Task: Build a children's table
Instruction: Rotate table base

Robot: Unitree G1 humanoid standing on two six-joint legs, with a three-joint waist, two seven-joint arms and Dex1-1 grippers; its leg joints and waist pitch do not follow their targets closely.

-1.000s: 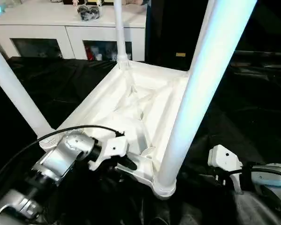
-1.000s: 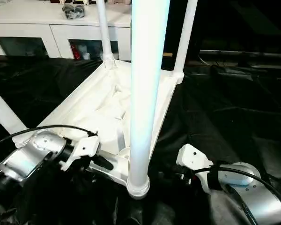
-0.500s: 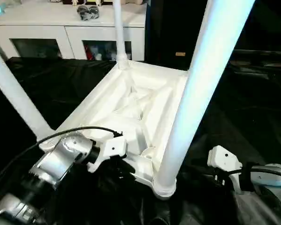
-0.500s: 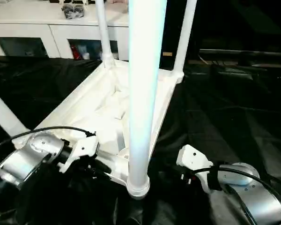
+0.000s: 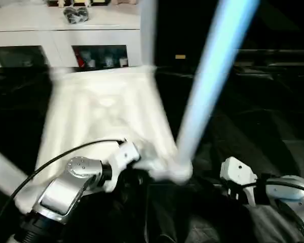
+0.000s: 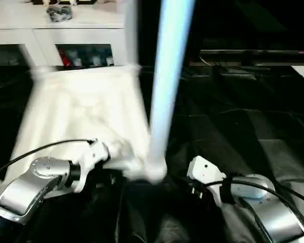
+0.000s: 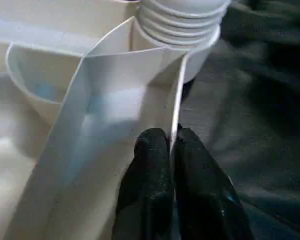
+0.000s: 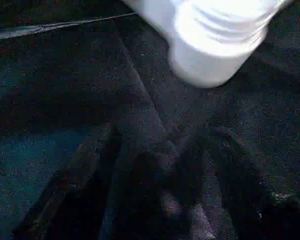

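Note:
The children's table lies upside down on the black cloth, its white tabletop [image 5: 106, 111] blurred by motion. A long white leg [image 5: 213, 76] rises from the near corner socket [image 7: 182, 20], another leg [image 5: 148, 30] stands at the far corner, and a third [image 5: 0, 169] shows at the left edge. My left gripper [image 7: 171, 145] is shut on the thin rim wall of the tabletop just beside that near socket. My right gripper [image 8: 162, 137] hovers open over the cloth a short way right of the same leg's ribbed base [image 8: 215, 45], holding nothing.
A black cloth [image 5: 253, 116] covers the big work table all around the tabletop. Behind it stands a white cabinet [image 5: 66, 33] with a dark object [image 5: 73, 14] on top. My silver forearms fill the near corners.
The tabletop has swung round in my left gripper's hold, its far end now turned leftward and the near leg leaning. The view also shifted. My right gripper has barely moved.

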